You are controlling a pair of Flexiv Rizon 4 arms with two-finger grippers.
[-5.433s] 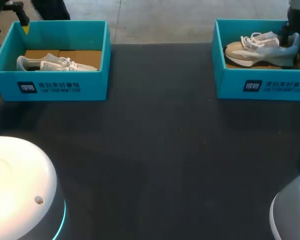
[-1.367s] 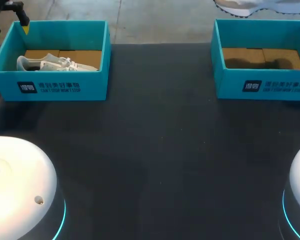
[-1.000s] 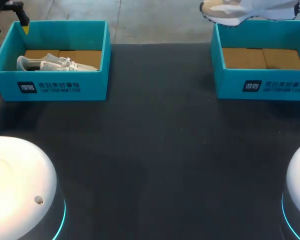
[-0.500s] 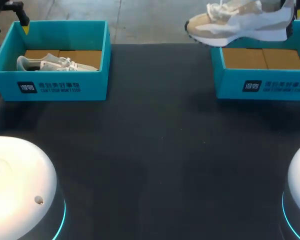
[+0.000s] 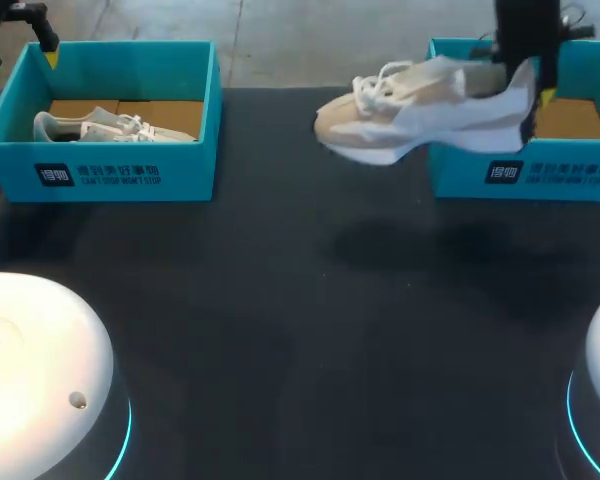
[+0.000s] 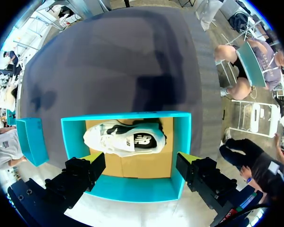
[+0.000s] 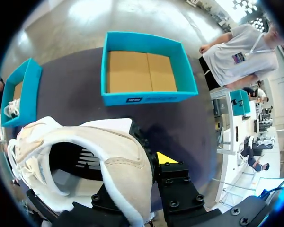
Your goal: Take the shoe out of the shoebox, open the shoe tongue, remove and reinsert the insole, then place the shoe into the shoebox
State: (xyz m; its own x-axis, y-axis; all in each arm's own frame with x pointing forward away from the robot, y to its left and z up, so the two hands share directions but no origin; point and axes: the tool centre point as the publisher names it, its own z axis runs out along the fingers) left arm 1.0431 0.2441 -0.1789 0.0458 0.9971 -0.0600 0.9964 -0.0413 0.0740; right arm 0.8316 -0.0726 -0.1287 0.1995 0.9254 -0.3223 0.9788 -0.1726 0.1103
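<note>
Sneaker point(image 5: 420, 110), where is it now?
Above the tabletop point(image 5: 280, 300), just beside the right shoebox point(image 5: 520, 170); the right pincer point(image 5: 532, 95) grips its heel collar. It seems light, upper soft; the stiff heel is the best hold.

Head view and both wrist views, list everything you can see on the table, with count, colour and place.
shoeboxes: two, teal; left shoebox at the table's far left, right shoebox at its far right, only its cardboard floor showing.
white sneaker: one, lying in the left shoebox.
beige-and-white sneaker: one, held in the air beside the right shoebox.
table: one, black.
left gripper: open, above the left shoebox.
right gripper: shut on the beige-and-white sneaker's heel.
</note>
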